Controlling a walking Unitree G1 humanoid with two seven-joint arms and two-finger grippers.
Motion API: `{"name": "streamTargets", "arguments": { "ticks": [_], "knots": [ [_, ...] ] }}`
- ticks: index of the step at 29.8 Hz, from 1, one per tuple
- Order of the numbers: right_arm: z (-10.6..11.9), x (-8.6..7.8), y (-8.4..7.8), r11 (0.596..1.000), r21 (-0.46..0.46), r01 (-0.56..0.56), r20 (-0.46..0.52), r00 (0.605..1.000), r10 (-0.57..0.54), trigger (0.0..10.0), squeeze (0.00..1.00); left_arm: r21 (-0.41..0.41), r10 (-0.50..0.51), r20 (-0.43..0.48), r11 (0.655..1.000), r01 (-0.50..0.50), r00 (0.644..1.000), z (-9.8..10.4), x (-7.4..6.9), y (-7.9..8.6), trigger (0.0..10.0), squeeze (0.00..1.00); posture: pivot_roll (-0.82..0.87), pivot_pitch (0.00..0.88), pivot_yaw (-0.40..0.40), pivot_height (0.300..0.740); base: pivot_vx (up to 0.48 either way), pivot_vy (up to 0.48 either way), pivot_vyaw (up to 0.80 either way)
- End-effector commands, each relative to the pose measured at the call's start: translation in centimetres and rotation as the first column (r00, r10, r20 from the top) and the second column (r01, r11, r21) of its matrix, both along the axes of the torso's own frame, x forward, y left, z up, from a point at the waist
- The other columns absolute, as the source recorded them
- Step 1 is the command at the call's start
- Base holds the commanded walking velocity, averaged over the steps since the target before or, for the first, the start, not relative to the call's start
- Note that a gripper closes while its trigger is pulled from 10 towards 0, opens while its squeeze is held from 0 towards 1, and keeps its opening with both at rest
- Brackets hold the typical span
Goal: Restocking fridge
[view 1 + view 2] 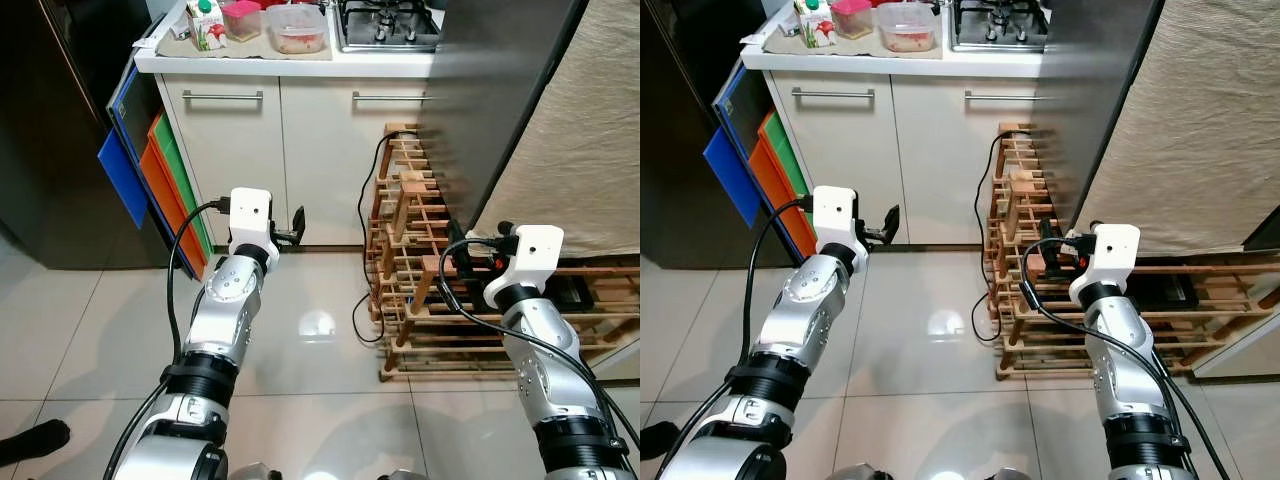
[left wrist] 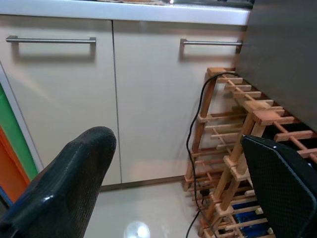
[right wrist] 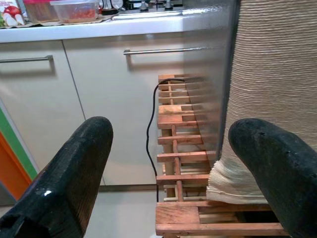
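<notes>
so the robot's standing in the kitchen facing the white cabinets, both arms raised in front of it with nothing in either. left gripper [image 1: 297, 226] has its fingers spread apart, empty, and the right gripper [image 3: 163, 168] is spread wide too, aimed toward the wooden rack [image 1: 420, 250] beside the dark steel fridge side [image 1: 500, 90].

the stuff to restock is up on the counter [image 1: 300, 62], well apart from both grippers: one juice carton [image 1: 205, 24], one pink-lidded tub [image 1: 241, 19], one clear container [image 1: 296, 28] with something reddish inside. so three items, one of each.

my guess on handling: the carton is light-ish but squashy, so pinch it across the flat sides around the middle, not too hard. the clear container looks stiff but slick plastic, and wide, so it probably wants a grab across the narrow side or by the rim, kept level. the small tub looks easiest.

also two cabinet handles [image 1: 222, 96], and coloured boards [image 1: 150, 170] leaning at the cabinet's left end.
</notes>
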State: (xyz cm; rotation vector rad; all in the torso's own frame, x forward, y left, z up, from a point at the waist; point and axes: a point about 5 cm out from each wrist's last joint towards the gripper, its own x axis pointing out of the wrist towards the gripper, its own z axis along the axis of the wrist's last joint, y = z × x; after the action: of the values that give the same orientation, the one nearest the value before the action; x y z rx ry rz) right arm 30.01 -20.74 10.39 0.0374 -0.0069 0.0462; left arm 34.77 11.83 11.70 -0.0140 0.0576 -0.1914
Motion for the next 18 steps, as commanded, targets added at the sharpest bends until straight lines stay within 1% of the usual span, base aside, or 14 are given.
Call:
{"name": "streamTargets", "arguments": {
  "ticks": [1,2,4,6,12,18],
  "knots": [
    [0.4,0.3,0.3,1.0,-0.022,0.003,0.012,1.0,-0.003,10.0,0.0,0.04,-0.029,-0.002,0.999,0.029,1.0,0.1,0.2,-0.5,10.0,0.0,-0.06,0.02,0.022,0.74,0.0,0.0,0.0],
    [0.4,0.3,0.3,1.0,-0.022,0.003,0.012,1.0,-0.003,10.0,0.0,0.04,-0.029,-0.002,0.999,0.029,1.0,0.1,0.2,-0.5,10.0,0.0,-0.06,0.02,0.022,0.74,0.0,0.0,0.0],
    [0.5,0.4,0.8,0.999,-0.031,-0.014,0.015,1.0,0.015,10.0,0.0,0.006,-0.037,-0.002,0.999,0.037,0.999,0.2,0.3,-0.7,10.0,0.0,-0.06,0.016,0.021,0.74,0.0,0.0,0.0],
    [0.4,0.5,1.0,0.999,-0.033,-0.025,0.009,1.0,0.025,10.0,0.0,0.004,-0.039,0.004,0.999,0.039,0.999,0.3,0.3,-0.7,10.0,0.0,-0.06,0.014,0.02,0.74,0.0,0.0,0.0],
    [0.0,0.5,1.9,0.998,-0.029,-0.047,-0.004,0.999,0.047,10.0,0.0,-0.005,-0.055,0.023,0.998,0.055,0.998,0.6,0.3,-0.6,10.0,0.0,-0.05,0.008,0.018,0.74,0.0,0.48,-0.76],
    [0.0,0.5,1.9,0.998,-0.029,-0.047,-0.004,0.999,0.047,10.0,0.0,-0.005,-0.055,0.023,0.998,0.055,0.998,0.6,0.3,-0.6,10.0,0.0,-0.05,0.008,0.018,0.74,0.0,0.48,-0.75]
  ]
}}
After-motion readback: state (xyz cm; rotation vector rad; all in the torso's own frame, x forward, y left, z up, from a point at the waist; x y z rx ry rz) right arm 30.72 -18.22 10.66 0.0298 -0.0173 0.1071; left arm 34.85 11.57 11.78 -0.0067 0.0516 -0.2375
